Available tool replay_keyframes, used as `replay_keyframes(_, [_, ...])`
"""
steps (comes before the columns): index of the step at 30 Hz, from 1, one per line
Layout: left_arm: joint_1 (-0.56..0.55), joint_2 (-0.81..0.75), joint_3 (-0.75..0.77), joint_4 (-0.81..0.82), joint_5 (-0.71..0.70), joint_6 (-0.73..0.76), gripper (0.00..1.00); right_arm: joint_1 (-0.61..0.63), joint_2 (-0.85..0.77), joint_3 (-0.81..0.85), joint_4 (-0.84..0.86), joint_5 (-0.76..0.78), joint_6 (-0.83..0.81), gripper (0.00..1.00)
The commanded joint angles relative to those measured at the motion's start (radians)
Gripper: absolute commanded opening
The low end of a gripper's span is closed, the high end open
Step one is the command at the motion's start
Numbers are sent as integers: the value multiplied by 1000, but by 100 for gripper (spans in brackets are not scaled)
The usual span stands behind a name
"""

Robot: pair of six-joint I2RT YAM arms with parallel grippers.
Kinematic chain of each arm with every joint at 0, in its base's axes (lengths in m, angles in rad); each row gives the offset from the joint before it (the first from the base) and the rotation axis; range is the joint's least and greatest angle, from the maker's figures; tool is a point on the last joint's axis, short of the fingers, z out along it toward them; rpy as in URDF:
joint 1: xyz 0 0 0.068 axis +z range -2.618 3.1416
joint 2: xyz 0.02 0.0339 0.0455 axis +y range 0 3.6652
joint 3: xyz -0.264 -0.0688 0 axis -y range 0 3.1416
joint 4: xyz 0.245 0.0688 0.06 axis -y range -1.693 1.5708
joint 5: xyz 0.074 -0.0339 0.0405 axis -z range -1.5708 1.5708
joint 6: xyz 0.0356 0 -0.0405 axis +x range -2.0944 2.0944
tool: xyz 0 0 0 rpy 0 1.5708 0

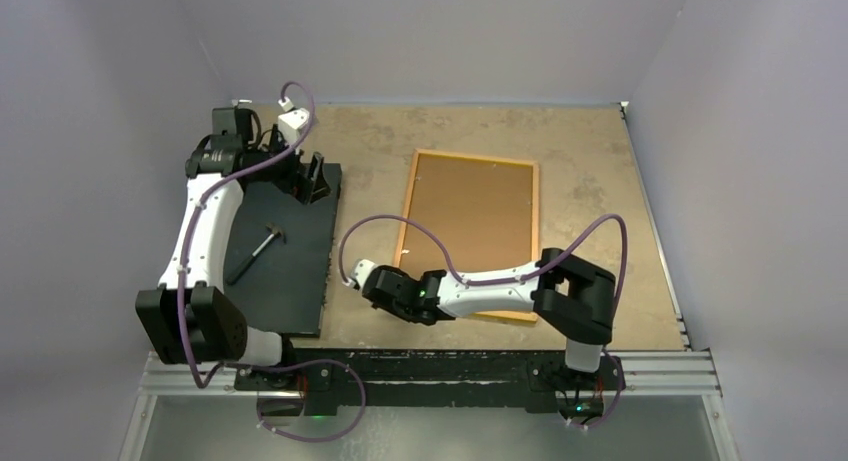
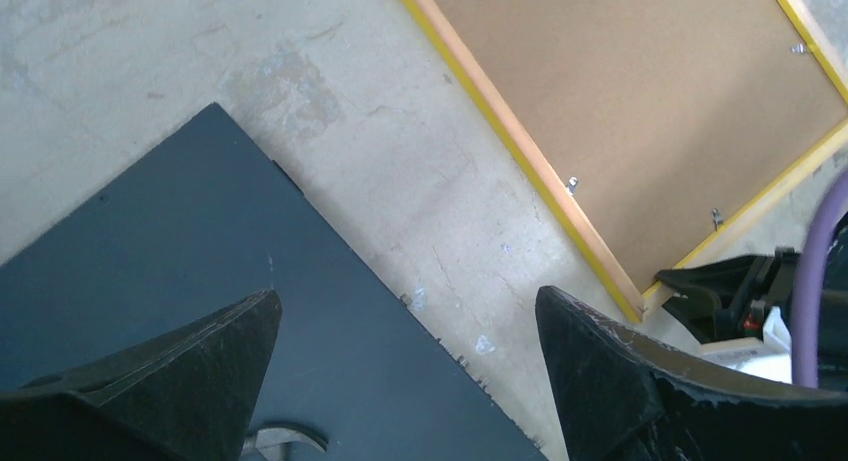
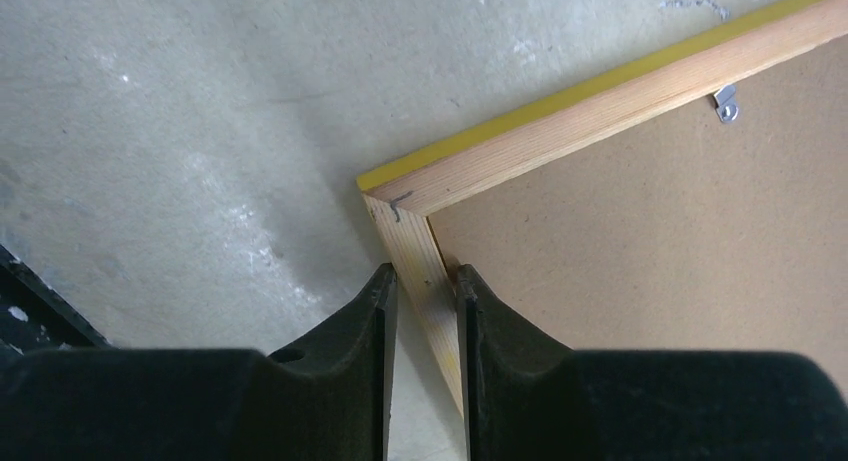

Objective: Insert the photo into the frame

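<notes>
The frame (image 1: 406, 213) lies on the table with its back up, its yellow-orange border round a plain brown backing board (image 1: 470, 221). It also shows in the left wrist view (image 2: 520, 146) and the right wrist view (image 3: 600, 106). The photo is not in view in any frame. My right gripper (image 1: 398, 281) is shut on the frame's wooden rail next to its near left corner (image 3: 420, 281). My left gripper (image 1: 310, 176) is open and empty (image 2: 408, 311), held above the far right corner of the black flat board (image 1: 290, 251).
A small hammer-like tool (image 1: 255, 251) lies on the black board (image 2: 200, 241). Small metal clips (image 3: 727, 103) sit along the frame's inner edge. Grey walls close in the table on the left, right and far sides.
</notes>
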Motion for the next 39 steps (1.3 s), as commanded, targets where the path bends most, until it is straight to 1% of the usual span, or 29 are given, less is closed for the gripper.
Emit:
replay_keyframes(1, [10, -154, -103, 123, 144, 163, 98, -7, 6, 59, 69, -2, -37, 2])
replay_keyframes(4, [9, -220, -176, 134, 159, 281, 99, -28, 2, 81, 83, -37, -43, 0])
replay_keyframes(10, [10, -258, -286, 19, 97, 557, 99, -94, -84, 121, 119, -175, -32, 0])
replay_keyframes(13, [10, -286, -371, 32, 67, 644, 99, -130, -129, 120, 137, -247, -21, 0])
replay_keyframes(15, [10, -328, -451, 49, 66, 724, 99, -142, -155, 116, 142, -290, -15, 0])
replay_keyframes(19, [9, -480, -615, 46, 97, 978, 98, -153, -190, 114, 136, -317, -8, 0])
replay_keyframes(20, [9, -526, -650, 72, 111, 1007, 98, -157, -198, 116, 135, -325, -5, 0])
replay_keyframes(23, [8, -674, -743, 198, 166, 1019, 97, -172, -213, 126, 134, -342, 6, 0])
replay_keyframes(27, [7, -821, -817, 287, 261, 1076, 96, -188, -223, 151, 136, -375, 22, 0])
replay_keyframes(29, [6, -859, -825, 239, 316, 1186, 96, -195, -222, 167, 135, -396, 28, 0])
replay_keyframes(32, [5, -858, -819, 128, 349, 1343, 96, -207, -222, 193, 132, -419, 33, 0])
replay_keyframes(36, [4, -815, -800, -95, 370, 1660, 94, -225, -230, 226, 127, -450, 44, 0])
replay_keyframes(38, [4, -805, -809, -147, 392, 1780, 93, -232, -232, 250, 123, -458, 55, 0])
replay_keyframes(39, [4, -805, -821, -147, 409, 1831, 92, -234, -230, 263, 117, -467, 57, 0])
